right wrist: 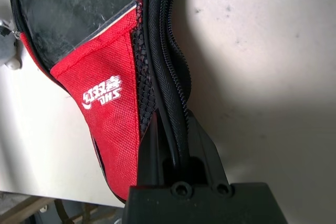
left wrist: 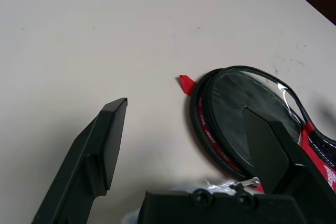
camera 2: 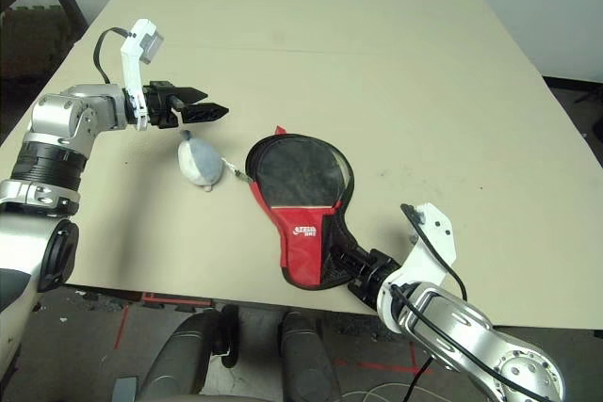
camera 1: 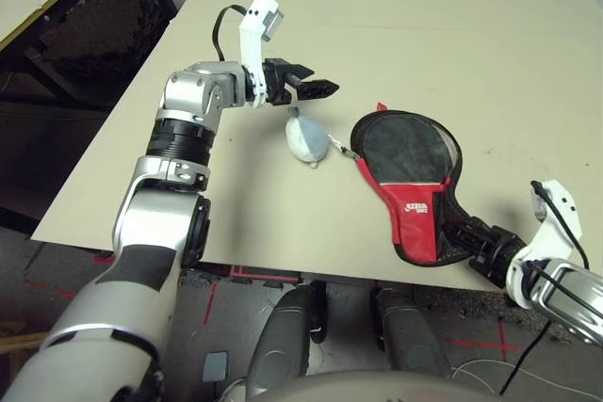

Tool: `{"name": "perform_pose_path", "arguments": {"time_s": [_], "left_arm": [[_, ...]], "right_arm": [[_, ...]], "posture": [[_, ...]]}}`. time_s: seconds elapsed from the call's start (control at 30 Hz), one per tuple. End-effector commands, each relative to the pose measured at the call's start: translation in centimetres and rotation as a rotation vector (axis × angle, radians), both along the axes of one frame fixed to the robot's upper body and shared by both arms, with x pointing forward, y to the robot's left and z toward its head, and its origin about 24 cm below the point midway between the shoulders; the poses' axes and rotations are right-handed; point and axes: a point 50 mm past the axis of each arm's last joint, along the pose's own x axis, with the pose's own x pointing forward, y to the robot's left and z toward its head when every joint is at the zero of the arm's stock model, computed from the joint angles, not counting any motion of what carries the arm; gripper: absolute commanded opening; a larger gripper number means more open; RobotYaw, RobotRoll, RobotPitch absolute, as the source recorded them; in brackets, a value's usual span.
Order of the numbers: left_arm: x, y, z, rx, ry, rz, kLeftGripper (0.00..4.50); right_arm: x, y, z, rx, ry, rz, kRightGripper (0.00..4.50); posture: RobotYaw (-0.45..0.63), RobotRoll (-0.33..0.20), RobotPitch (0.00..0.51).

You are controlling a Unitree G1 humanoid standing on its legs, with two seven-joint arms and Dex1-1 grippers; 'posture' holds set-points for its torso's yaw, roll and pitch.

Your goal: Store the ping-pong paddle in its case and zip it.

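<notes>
— Where does the case lie, and on what?

— Flat on a pale beige table, narrow end near the front edge, round end pointing toward the middle. Beyond the left edge of the table, a dark frame and floor; below the front edge, grey floor with red tape marks.

— And the ping-pong paddle?

— Inside the round part of the case, black rubber face up, seen through the clear plastic window. Handle hidden.

— State of the claws?

— Right gripper clenched on the black zipper edge of the case at the narrow end. Left gripper released, fingers spread wide, hovering above the table just beyond a small grey-blue soft lump, grasping nothing.

— Anything from the wrist views not seen from the head?

— From the right wrist, close up: woven zipper tape and teeth running up between the two fingers, a strip of black mesh beside the red panel, white logo on coarse red fabric. From the left wrist: a small red tab sticking out at the round end, and a glossy sheen on the plastic window.

— Shapes and textures overall?

— Case soft, paddle-shaped, black rim with red panel. Lump rounded, cloth-like, just left of the case, a thin cord between them. Table matt, faintly scuffed.
</notes>
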Motion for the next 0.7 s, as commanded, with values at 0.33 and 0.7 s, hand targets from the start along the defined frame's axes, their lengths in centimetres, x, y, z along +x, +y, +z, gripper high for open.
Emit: {"name": "perform_pose_path", "arguments": {"time_s": [0.33,0.7], "left_arm": [[0.1,0.2,-0.4,0.006,0.011,0.006,4.50],[0.1,-0.1,-0.4,0.001,0.013,-0.003,4.50]], "right_arm": [[-3.1,0.2,-0.5,-0.038,0.075,0.123,0.03],[2.0,-1.5,1.9,-0.114,-0.087,0.250,0.85]], "posture": [[-0.24,0.000,0.198],[-0.24,0.000,0.197]]}}
